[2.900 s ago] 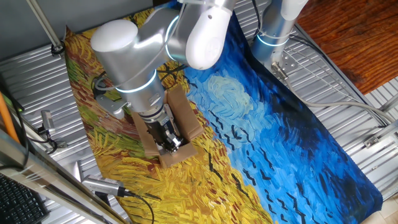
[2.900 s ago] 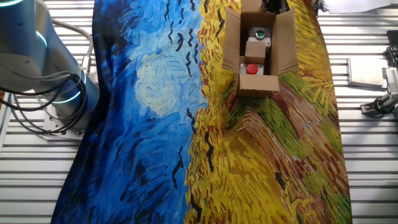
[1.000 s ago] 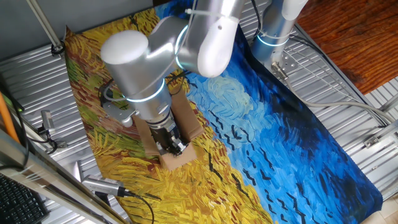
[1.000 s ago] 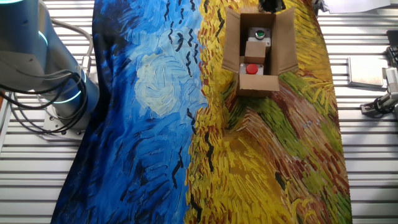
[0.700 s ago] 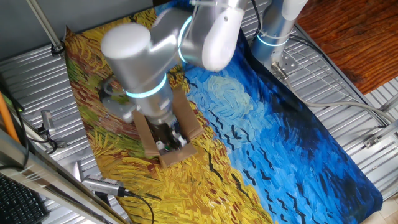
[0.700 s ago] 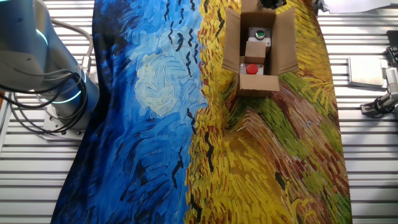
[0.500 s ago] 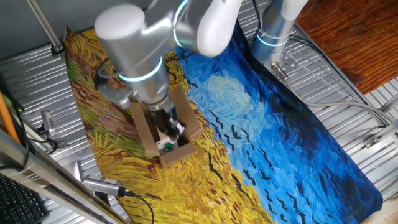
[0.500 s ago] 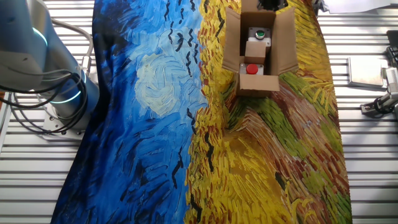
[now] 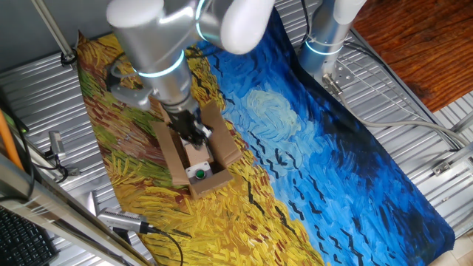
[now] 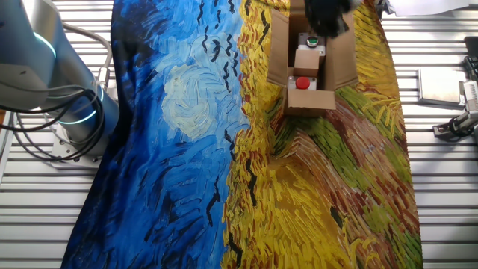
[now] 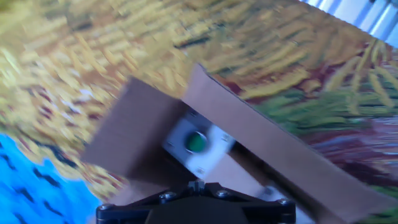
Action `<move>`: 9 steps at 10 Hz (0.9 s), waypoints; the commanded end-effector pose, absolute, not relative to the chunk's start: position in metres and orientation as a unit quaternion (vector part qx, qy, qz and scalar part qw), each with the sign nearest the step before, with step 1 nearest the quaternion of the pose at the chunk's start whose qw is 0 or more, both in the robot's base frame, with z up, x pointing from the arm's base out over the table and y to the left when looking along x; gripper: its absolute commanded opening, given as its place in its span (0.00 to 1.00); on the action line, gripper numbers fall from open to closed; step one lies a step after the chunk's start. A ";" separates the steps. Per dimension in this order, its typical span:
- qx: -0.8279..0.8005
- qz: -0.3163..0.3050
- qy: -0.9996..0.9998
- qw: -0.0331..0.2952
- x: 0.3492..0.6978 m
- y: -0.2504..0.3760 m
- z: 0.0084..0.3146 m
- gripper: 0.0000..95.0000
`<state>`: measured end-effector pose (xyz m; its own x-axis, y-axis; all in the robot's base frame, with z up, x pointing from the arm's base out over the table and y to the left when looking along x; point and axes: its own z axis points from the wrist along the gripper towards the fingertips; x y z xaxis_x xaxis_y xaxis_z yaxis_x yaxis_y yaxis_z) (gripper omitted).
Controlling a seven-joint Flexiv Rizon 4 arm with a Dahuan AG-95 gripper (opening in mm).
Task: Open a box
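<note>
Lying open, box [image 10: 278,46] holds beige button unit [image 10: 307,59].

Nothing readable anywhere here — no text, labels, brand names or numbers. The box [image 10: 311,61] shows plain brown cardboard, and the button unit [image 10: 307,60] inside it carries no lettering I can make out — too blurry.
</note>
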<state>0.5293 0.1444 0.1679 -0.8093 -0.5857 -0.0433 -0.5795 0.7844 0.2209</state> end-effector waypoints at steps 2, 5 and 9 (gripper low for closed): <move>0.358 -0.101 -0.928 0.010 0.530 0.112 0.163 0.00; 0.301 -0.085 -0.950 0.012 0.530 0.112 0.163 0.00; 0.286 -0.083 -0.955 0.015 0.530 0.108 0.167 0.00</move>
